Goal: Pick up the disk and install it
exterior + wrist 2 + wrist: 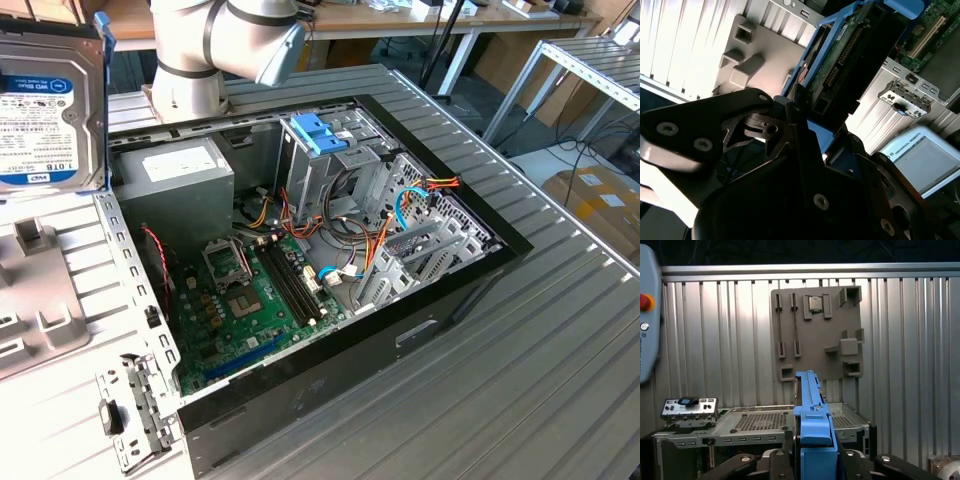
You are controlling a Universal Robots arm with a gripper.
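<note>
The disk [45, 100], a labelled hard drive in a bright blue carrier, hangs upright in the air at the exterior view's left, above the grey holder plate [40, 290] and beside the open computer case [480, 255]. In the second wrist view my gripper [805, 107] is shut on the disk [840, 55], black fingers [740, 112] pressing its lower end, connector side showing. The first wrist view looks along the carrier's blue edge [812, 425], which stands between the gripper [815, 457] fingers, over the case's rim.
Inside the case are a motherboard [250, 300], a grey power-supply box [175, 175], a drive cage with a light-blue latch [318, 130] and loose cables. The robot arm [230, 40] stands behind the case. A metal bracket [130, 410] lies at the case's near corner.
</note>
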